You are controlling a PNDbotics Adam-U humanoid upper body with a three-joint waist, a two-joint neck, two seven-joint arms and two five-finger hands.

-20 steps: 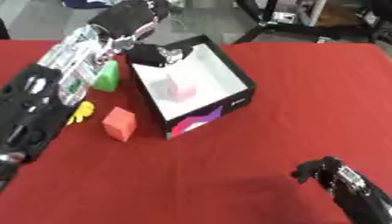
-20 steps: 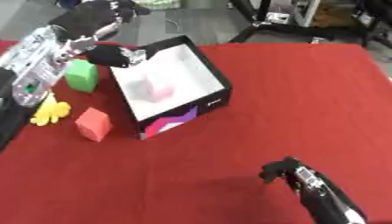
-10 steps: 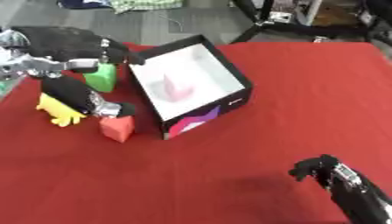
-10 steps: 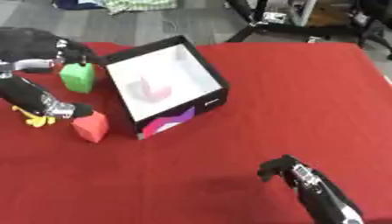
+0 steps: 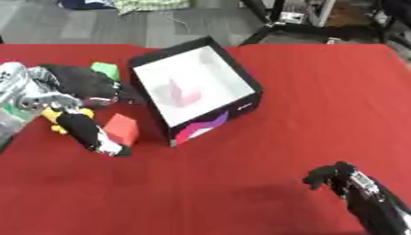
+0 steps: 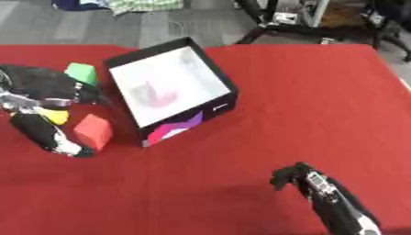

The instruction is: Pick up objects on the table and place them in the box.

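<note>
The black box point(image 5: 210, 123) with a white inside lies tilted at the middle of the red table, and a pink thing point(image 5: 183, 92) rests in it. Left of the box are a red cube point(image 5: 120, 129), a green block point(image 5: 104, 69) and a yellow thing point(image 5: 54, 120). My left hand point(image 5: 80, 83) hovers open over these blocks, its fingers reaching towards the box's left wall. One black finger point(image 5: 90, 134) stretches down beside the red cube and partly hides the yellow thing. My right hand point(image 5: 333, 175) rests near the lower right, fingers relaxed, holding nothing.
The red tablecloth point(image 5: 241, 183) spreads wide in front of and to the right of the box. Beyond the table's far edge lie grey floor, black stand legs point(image 5: 273, 18) and some cloth point(image 5: 148, 4).
My left hand has pulled back from the box's far left corner and come down over the blocks at the left. The right hand has hardly moved.
</note>
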